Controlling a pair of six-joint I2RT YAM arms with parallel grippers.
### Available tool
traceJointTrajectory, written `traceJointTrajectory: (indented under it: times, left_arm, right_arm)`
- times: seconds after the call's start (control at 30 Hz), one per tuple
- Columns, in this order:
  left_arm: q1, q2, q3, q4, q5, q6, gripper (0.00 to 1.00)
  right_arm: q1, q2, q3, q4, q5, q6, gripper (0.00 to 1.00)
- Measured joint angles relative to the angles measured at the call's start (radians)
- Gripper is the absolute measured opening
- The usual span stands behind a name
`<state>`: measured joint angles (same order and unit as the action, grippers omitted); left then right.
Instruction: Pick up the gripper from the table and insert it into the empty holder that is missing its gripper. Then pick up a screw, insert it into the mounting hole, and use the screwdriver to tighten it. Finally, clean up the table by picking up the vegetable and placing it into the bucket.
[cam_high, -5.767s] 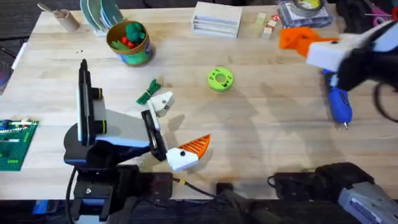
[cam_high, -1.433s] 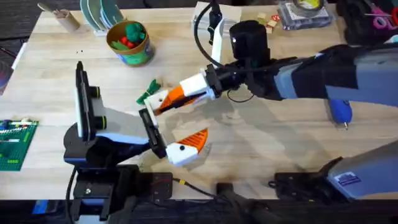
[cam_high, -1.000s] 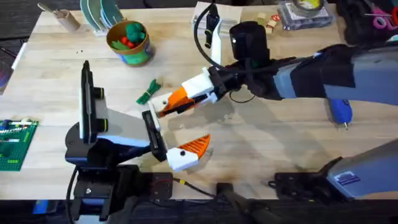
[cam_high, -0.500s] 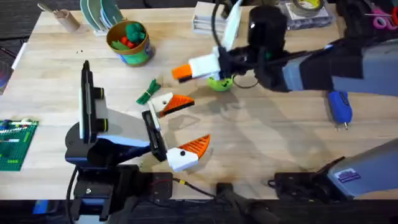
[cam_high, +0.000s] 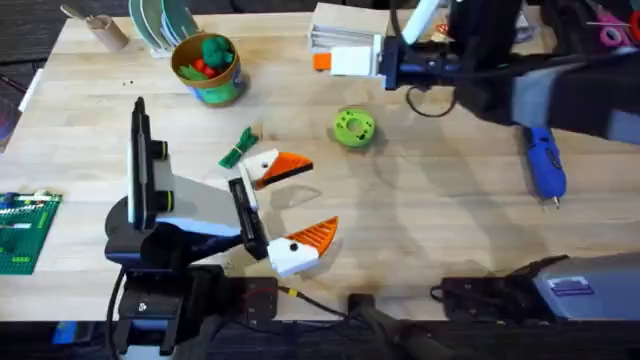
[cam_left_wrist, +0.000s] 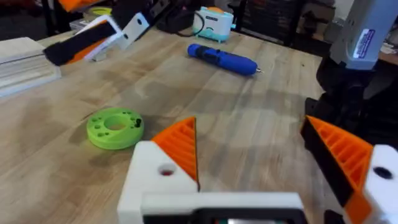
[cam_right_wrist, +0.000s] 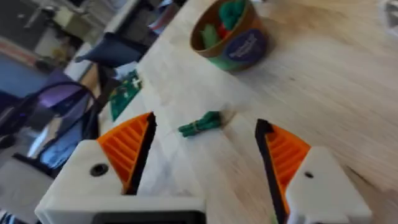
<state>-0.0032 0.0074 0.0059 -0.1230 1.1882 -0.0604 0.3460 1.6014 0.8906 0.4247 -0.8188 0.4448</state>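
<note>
Vegetable (cam_right_wrist: 200, 124) seen between the open right tool (cam_right_wrist: 205, 165) — overhead: green toy vegetable (cam_high: 545, 164).

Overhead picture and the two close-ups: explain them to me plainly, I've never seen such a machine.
Two robot arms work at a wooden table. The overhead view looks down from above. The other two come from a camera on each wrist, showing that arm's own orange fingers close up. The left gripper sits low at the left, and the right gripper hangs over the far side. Both are open, holding nothing. On the table lie a green toy vegetable, a yellow-rimmed bucket, a lime-green disc and a blue screwdriver.
</note>
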Motion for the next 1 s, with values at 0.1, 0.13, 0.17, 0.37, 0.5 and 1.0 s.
traceJointTrajectory:
  times: [0.1, 0.13, 0.17, 0.37, 0.5, 1.0]
  left_arm:
    - [0.000, 0.000, 0.000, 0.000, 0.002, 0.000, 0.993]
    - [0.000, 0.000, 0.000, 0.000, 0.003, 0.000, 0.992]
    - [0.000, 0.000, 0.000, 0.000, 0.004, 0.000, 0.993]
    - [0.000, 0.000, 0.000, -0.001, 0.005, 0.000, 0.993]
    - [0.000, 0.000, 0.000, -0.001, 0.005, 0.000, 0.992]
    - [0.000, 0.000, 0.000, 0.000, 0.005, 0.000, 0.993]
  right_arm:
    - [-0.009, -0.082, 0.001, -0.166, 0.127, -0.106, 0.993]
    - [-0.009, -0.111, 0.001, -0.214, 0.158, -0.140, 0.993]
    - [-0.009, -0.145, 0.002, -0.271, 0.192, -0.180, 0.993]
    - [0.061, -0.343, 0.012, -0.760, 0.564, -0.428, 0.994]
    - [0.121, -0.315, 0.012, -0.897, 0.721, -0.484, 0.994]
    - [0.210, -0.068, 0.012, -0.738, 0.832, -0.498, 0.706]
